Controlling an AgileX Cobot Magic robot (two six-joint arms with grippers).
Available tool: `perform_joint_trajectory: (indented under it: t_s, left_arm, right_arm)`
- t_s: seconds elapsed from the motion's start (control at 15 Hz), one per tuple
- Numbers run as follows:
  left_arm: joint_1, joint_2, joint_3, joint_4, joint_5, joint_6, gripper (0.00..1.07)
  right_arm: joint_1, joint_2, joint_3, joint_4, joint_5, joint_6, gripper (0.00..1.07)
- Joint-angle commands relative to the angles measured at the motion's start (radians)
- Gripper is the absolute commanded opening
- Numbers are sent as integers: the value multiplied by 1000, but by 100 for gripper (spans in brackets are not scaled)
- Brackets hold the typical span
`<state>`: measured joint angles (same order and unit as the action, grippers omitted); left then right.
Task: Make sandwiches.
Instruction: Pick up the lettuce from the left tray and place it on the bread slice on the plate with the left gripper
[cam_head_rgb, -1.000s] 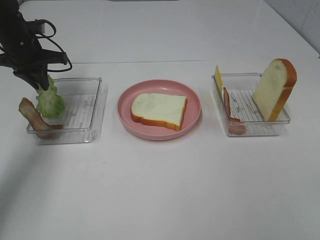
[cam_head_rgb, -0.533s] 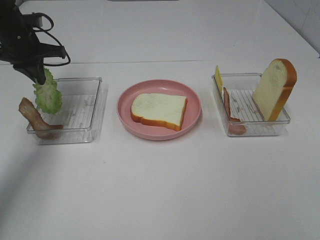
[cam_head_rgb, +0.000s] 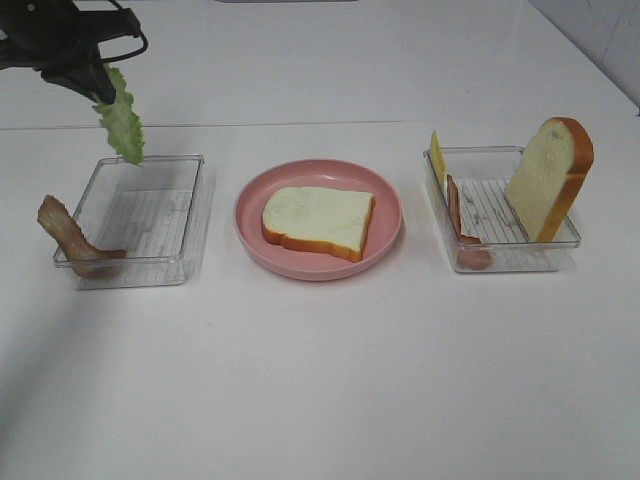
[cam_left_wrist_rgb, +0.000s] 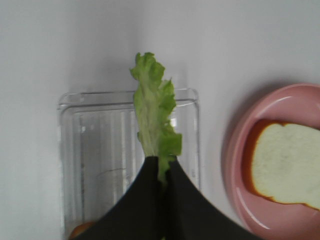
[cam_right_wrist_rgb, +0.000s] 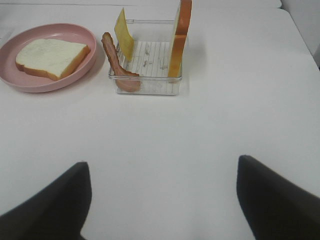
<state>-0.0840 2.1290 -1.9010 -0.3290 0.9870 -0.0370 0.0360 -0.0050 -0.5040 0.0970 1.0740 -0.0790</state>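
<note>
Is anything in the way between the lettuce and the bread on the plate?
Nothing visible. The lettuce hangs from the left gripper above the left tray, and the bread slice on the plate is bare.

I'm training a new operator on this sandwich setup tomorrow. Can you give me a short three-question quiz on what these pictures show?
1. True or false: the left gripper is shut on the green lettuce leaf, holding it in the air.
2. What lies on the round pink plate? A) a yellow cheese square; B) one white bread slice with orange-brown crust; C) a brown bacon strip.
3. In the exterior high view, on which side is the clear plastic tray where the second bread slice stands on edge?
Key: 1 true; 2 B; 3 right.
</note>
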Motion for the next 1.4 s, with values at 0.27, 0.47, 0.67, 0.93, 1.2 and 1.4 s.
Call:
perform_joint_trajectory:
  t_s: [0.27,0.47,0.67,0.93,1.2,1.4]
  left_arm:
    - [-145,-8,6,-156,-173,43,0]
    - [-245,3,6,-281,-291,43,0]
    - [-316,35,6,-339,-337,43,0]
    - [-387,94,6,-420,-349,43,0]
    - [-413,150,7,-429,-343,44,0]
    - [-413,214,7,-447,-278,48,0]
  right_arm:
    - [-6,-9,2,-3,-13,-2,76]
    - [-6,-9,2,-3,-13,-2,76]
    - [-6,-9,2,-3,-13,-2,76]
    - [-6,-9,2,-3,-13,-2,76]
    - [-6,-9,2,-3,-13,-2,76]
    - [-6,-9,2,-3,-13,-2,76]
